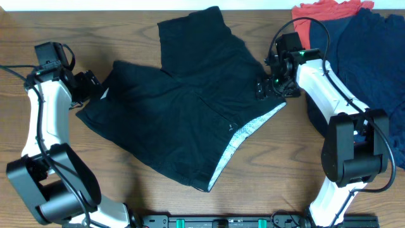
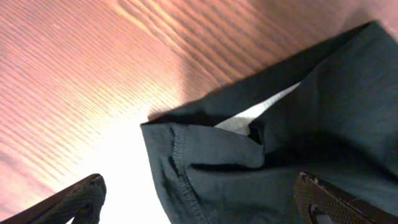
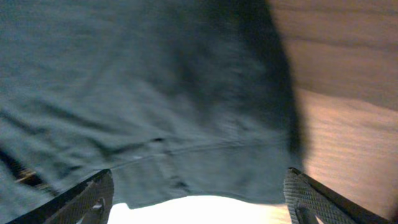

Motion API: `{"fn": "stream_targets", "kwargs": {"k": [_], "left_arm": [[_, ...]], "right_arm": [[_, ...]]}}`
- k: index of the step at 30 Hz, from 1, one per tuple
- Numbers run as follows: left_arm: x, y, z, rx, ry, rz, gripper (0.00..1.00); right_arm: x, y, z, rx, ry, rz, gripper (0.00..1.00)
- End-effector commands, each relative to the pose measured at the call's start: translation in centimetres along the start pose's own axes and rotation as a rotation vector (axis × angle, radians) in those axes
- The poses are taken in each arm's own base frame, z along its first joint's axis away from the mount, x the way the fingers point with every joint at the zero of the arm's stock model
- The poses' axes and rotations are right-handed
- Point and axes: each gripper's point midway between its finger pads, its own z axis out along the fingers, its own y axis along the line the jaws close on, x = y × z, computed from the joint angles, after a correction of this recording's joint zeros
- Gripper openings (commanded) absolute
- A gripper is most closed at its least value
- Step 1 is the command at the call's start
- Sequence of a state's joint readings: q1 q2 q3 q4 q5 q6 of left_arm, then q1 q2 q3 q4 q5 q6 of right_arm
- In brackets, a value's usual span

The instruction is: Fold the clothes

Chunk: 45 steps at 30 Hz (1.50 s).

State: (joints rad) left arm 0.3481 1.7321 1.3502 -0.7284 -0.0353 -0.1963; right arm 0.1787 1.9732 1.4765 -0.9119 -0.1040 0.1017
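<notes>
While black shorts (image 1: 183, 120) lie spread, my left end effector (image 1: 95, 88) gapes empty at their nine o'clock. At three o'clock, my right end effector (image 1: 264, 88) seems open and empty too, though the view is blurred.

The black shorts (image 1: 183, 120) lie spread out flat in the centre of the scene. One section extends toward the far edge, the other toward the left. Along the near-right edge a strip of pale mesh lining (image 1: 250, 128) is exposed. A navy garment (image 1: 373, 57) lies crumpled at the far right, touching a coral-red garment (image 1: 323, 11) at the far edge.
</notes>
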Motion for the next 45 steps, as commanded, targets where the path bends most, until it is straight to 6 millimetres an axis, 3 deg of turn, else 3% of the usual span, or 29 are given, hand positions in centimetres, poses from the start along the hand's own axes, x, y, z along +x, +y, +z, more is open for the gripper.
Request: {"fn": "stream_targets", "kwargs": {"k": [1, 9, 15, 21, 25, 29, 33, 40, 45], "left_arm": [[-0.5, 0.8, -0.8, -0.029, -0.028, 0.016, 0.98], [-0.7, 0.7, -0.9, -0.027, -0.037, 0.016, 0.98], [-1.2, 0.6, -0.9, -0.023, -0.056, 0.021, 0.98], [-1.2, 0.6, -0.9, -0.022, -0.056, 0.021, 0.98], [-1.2, 0.6, -0.9, -0.022, -0.056, 0.021, 0.98], [-1.2, 0.6, -0.9, -0.022, -0.058, 0.02, 0.98], [-1.2, 0.5, -0.9, -0.016, -0.059, 0.02, 0.98], [-1.2, 0.4, -0.9, -0.009, -0.058, 0.021, 0.98], [-1.1, -1.7, -1.0, 0.09, -0.052, 0.087, 0.98]], "right_arm": [[0.4, -2.6, 0.4, 0.121, 0.01, 0.046, 0.86], [1.5, -4.0, 1.9, 0.124, 0.025, 0.075, 0.83], [1.5, -4.2, 2.9, 0.123, 0.001, 0.077, 0.69], [0.3, -4.2, 2.9, 0.119, -0.049, 0.083, 0.16], [-0.6, -4.3, 2.8, 0.116, -0.086, 0.085, 0.01], [-2.5, -4.9, 2.5, 0.124, -0.164, 0.06, 0.01], [-5.6, -6.7, 1.6, 0.158, -0.292, 0.072, 0.01], [-12.3, -11.2, -2.3, 0.164, -0.613, 0.145, 0.01], [-13.9, -13.2, -4.3, 0.152, -0.693, 0.163, 0.01]]}}
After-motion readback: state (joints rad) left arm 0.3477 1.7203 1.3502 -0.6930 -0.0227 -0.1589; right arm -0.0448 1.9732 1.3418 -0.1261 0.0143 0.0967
